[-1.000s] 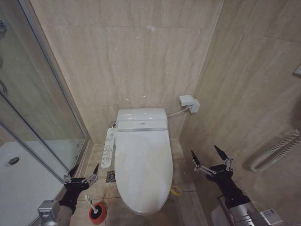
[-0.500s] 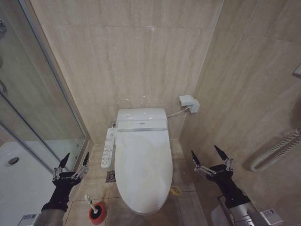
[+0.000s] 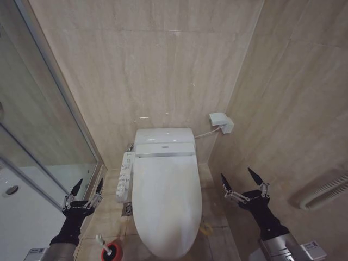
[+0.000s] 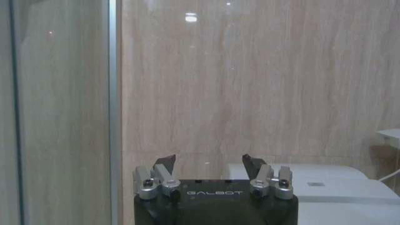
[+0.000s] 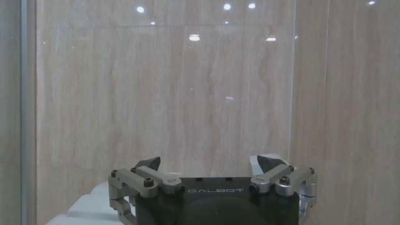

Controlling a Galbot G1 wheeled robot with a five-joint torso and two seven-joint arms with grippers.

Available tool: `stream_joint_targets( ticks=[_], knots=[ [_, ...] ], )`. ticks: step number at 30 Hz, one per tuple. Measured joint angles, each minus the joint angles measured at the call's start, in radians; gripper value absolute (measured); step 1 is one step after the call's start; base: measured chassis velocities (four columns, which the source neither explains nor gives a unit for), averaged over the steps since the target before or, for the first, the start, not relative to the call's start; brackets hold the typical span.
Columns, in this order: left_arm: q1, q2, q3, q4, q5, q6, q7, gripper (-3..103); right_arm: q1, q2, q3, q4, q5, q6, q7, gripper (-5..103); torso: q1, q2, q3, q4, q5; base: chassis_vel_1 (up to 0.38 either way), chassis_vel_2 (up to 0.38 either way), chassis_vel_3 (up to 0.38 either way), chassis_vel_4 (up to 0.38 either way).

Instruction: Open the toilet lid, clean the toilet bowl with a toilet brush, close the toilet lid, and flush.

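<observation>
The toilet lid [image 3: 166,201] is shut flat over the toilet bowl, so the bowl is hidden. The toilet brush [image 3: 101,242] stands with its white handle leaning out of a red holder cup [image 3: 111,252] on the floor left of the toilet. My left gripper [image 3: 88,183] hovers open above and left of the brush, touching nothing. On the other side of the toilet my right gripper [image 3: 237,175] is open and empty. In the left wrist view the left gripper [image 4: 209,161] faces the wall, with the toilet's rear [image 4: 331,187] beside it. In the right wrist view the right gripper [image 5: 209,161] also faces the wall.
A glass shower door [image 3: 43,136] and white shower tray [image 3: 16,212] close off the left. A control panel [image 3: 125,174] juts from the toilet's left side. A white wall box [image 3: 220,120] sits behind it, a hose [image 3: 326,193] hangs on the right wall, and a floor drain [image 3: 128,208] lies beside the toilet.
My left gripper moved left and up, away from the brush. The head camera then shifted, moving the whole picture. The right gripper stayed put.
</observation>
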Motion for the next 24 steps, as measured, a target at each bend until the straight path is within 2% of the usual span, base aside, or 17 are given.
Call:
stream_joint_targets(
  ticks=[24],
  knots=[
    [-0.002,-0.001,0.003,0.017,0.011,-0.019,0.012,72,0.0,0.0,0.0,0.0,0.0,0.0,0.0,100,-0.001,0.0,0.0,0.0,0.0,-0.035,0.034,0.036,-0.034]
  ],
)
